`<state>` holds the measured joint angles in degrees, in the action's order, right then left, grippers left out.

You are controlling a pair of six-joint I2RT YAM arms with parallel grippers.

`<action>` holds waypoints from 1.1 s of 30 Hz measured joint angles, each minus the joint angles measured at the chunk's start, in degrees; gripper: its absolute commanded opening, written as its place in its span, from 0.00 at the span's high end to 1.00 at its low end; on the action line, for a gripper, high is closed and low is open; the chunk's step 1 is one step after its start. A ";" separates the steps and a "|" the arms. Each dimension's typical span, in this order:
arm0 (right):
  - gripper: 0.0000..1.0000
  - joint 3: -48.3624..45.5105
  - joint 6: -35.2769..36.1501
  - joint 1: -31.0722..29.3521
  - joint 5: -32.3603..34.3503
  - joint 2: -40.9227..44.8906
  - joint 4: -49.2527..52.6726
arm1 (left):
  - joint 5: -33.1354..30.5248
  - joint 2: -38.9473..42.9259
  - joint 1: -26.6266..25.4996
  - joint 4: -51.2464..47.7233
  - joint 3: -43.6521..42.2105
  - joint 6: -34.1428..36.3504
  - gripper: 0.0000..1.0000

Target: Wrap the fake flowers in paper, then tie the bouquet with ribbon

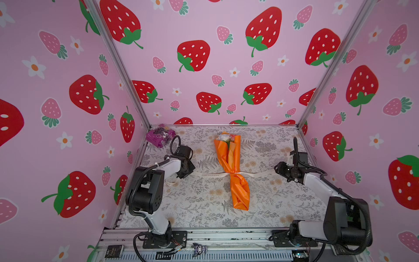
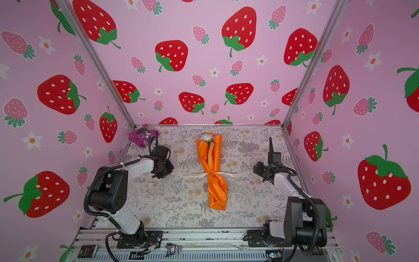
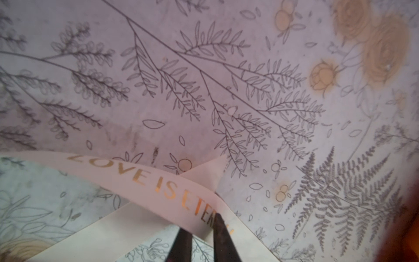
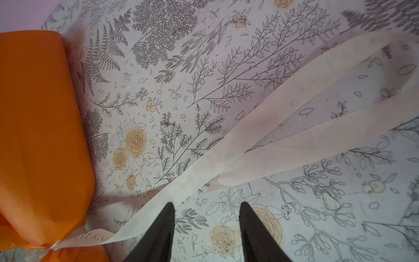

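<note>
Top views both show one bouquet (image 1: 229, 158), one ribbon (image 1: 209, 175), perhaps two roses (image 1: 225, 137).

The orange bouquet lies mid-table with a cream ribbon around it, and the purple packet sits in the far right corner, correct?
No. The purple packet sits in the far left corner, as both top views show. The orange bouquet does lie mid-table, cream ribbon around it.
</note>
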<state>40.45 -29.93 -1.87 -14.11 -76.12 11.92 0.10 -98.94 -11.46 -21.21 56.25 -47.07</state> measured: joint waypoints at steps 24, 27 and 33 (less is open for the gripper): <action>0.53 -3.04 33.40 -45.07 -1.79 7.52 -26.32 | 19.85 25.33 -6.45 3.37 -0.79 -8.52 1.00; 0.51 -1.77 38.23 -48.35 -1.22 1.60 -29.11 | 21.62 26.38 -7.69 4.26 -1.03 -10.47 1.00; 0.49 2.25 41.55 -52.41 0.44 -8.61 -35.28 | 23.34 27.52 -9.62 5.35 -1.27 -13.53 1.00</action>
<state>42.70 11.62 -54.28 -13.67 -84.73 -23.35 23.44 -71.42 -21.08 -15.86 54.98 -60.60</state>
